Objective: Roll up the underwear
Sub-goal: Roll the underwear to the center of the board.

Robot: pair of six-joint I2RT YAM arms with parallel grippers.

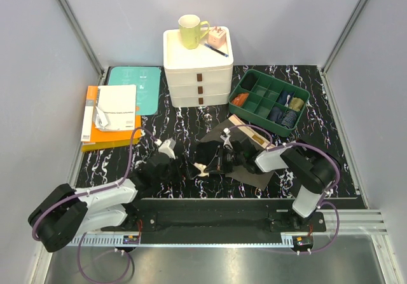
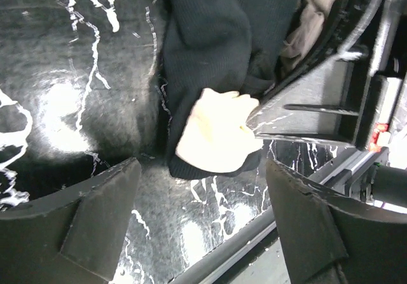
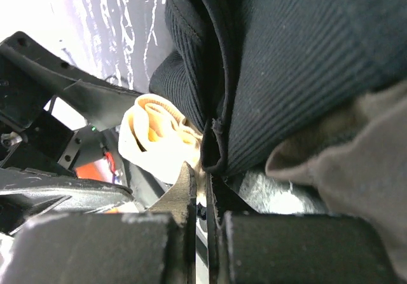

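Observation:
The black underwear (image 1: pixel 205 154) lies bunched at the near middle of the table, its beige waistband (image 1: pixel 201 168) rolled up at the near end. In the left wrist view the black underwear (image 2: pixel 210 49) and its waistband (image 2: pixel 216 131) lie just ahead of my open, empty left gripper (image 2: pixel 200 233). My left gripper (image 1: pixel 175 168) sits just left of it. My right gripper (image 1: pixel 219 160) is shut on an edge of the black underwear (image 3: pixel 299 61), beside the waistband (image 3: pixel 152 131). The olive-brown underwear (image 1: pixel 251 175) lies spread under my right arm and also shows in the right wrist view (image 3: pixel 343 163).
A white drawer unit (image 1: pixel 198 74) with a yellow mug (image 1: pixel 191 31) stands at the back. A green tray (image 1: pixel 254 84) of sock bundles is at the back right. Books (image 1: pixel 111 115) lie at the left. The table's front rail (image 2: pixel 286 214) runs close under my left gripper.

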